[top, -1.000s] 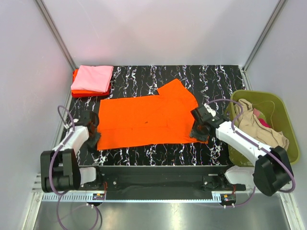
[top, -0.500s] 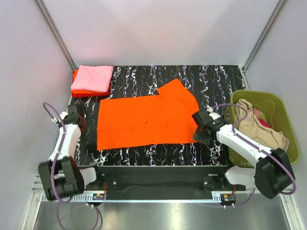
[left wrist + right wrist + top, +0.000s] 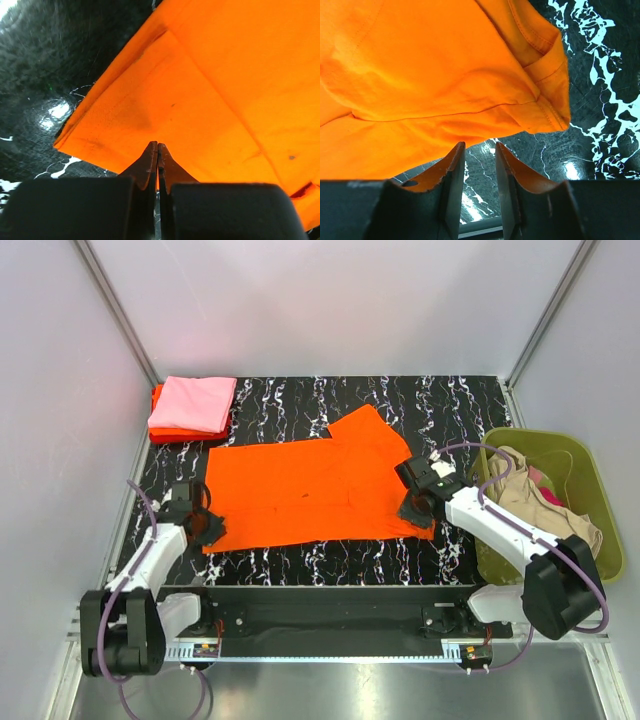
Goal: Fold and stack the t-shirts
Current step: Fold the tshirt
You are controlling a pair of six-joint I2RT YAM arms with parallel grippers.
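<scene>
Bright orange shirt (image 3: 310,490) on a black bench (image 3: 450,405) veined white.
Far-left of the orange shirt, a pale pink shirt (image 3: 192,403) tops a red-orange shirt (image 3: 170,435); to its right, an olive-green basket (image 3: 535,436) holds a beige shirt (image 3: 535,505) and a magenta shirt (image 3: 543,481). The left claw (image 3: 206,529) and right claw (image 3: 412,512) are black.

Looks down from above and behind on the whole tabletop (image 3: 440,410); peers close from each wrist at opposite orange t-shirt (image 3: 300,495) edges.
</scene>
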